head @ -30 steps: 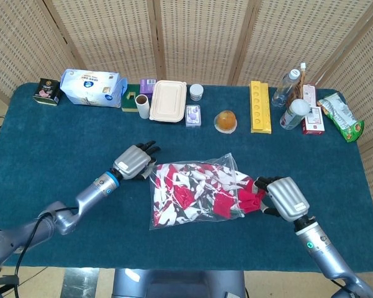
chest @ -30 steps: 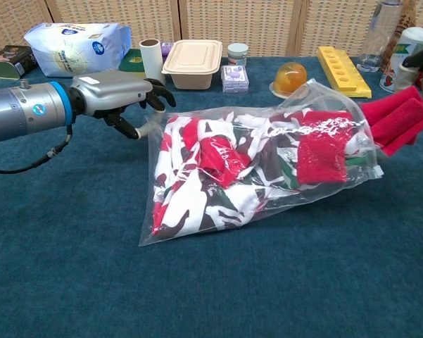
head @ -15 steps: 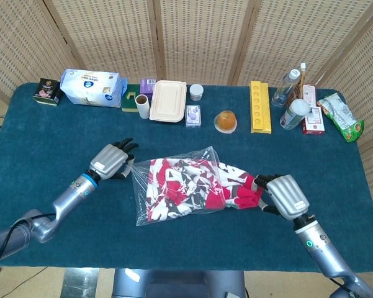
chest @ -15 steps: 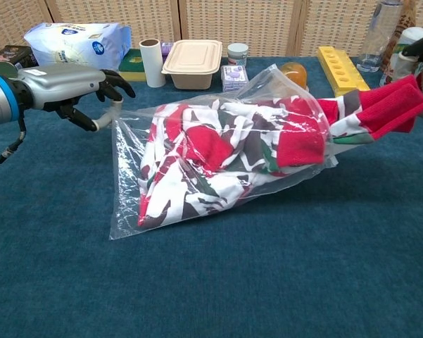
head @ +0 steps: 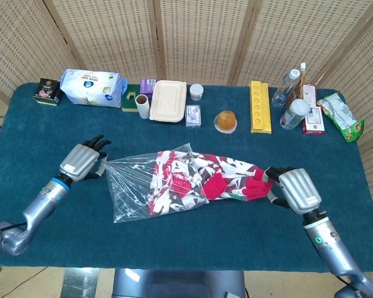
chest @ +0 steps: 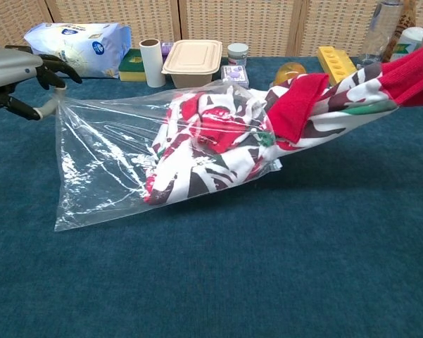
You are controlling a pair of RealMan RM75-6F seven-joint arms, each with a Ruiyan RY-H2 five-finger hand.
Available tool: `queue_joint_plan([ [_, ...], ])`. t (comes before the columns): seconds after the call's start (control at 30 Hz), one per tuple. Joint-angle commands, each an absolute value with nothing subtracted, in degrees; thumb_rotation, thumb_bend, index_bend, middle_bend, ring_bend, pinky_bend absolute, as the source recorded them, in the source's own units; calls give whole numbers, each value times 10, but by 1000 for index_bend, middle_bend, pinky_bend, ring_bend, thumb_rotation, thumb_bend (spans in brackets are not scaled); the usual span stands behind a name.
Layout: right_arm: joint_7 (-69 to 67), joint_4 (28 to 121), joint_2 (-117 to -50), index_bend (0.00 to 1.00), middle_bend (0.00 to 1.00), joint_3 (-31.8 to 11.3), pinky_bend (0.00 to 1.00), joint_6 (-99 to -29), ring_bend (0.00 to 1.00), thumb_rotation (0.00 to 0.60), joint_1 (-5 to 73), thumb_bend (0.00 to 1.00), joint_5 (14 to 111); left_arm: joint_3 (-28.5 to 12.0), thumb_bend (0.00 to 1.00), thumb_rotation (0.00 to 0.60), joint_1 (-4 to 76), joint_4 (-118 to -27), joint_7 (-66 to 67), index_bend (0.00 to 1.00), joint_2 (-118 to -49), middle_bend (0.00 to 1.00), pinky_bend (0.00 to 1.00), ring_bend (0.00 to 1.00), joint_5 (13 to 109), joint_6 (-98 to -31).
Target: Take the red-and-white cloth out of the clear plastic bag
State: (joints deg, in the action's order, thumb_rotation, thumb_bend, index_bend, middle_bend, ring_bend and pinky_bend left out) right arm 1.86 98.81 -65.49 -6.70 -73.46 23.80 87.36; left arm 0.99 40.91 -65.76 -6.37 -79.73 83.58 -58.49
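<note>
The clear plastic bag (head: 129,183) (chest: 102,158) lies stretched out across the blue table. My left hand (head: 82,162) (chest: 17,70) pinches its closed left corner and holds it up. The red-and-white cloth (head: 202,180) (chest: 218,137) is about half out of the bag's right opening, drawn taut toward the right. My right hand (head: 293,189) grips the cloth's red end; in the chest view that hand is off the right edge and only the cloth's end (chest: 408,70) shows.
Along the back edge stand a white-blue packet (head: 92,87), a paper roll (head: 143,105), a beige lidded box (head: 168,100), an orange object on a dish (head: 225,121), a yellow tray (head: 259,107), bottles (head: 285,87) and a snack bag (head: 341,117).
My left hand has pulled the bag's corner to the left while my right hand drew the cloth to the right. The bag is now stretched and partly empty, with more cloth outside it.
</note>
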Motion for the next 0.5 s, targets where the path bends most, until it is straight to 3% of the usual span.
queue_joint_plan([
  [0.03,18,988,-649,730,530,-69,601,-739,620,600,234,611,869,8,562,600,400,-666,-59,616,-786,160,255,65,833,-594],
  [0.5,-21,956,-613,730,531,-73,601,-774,621,600,194,612,838,4,563,600,353,-677,-23,616,-747,160,255,65,810,-614],
])
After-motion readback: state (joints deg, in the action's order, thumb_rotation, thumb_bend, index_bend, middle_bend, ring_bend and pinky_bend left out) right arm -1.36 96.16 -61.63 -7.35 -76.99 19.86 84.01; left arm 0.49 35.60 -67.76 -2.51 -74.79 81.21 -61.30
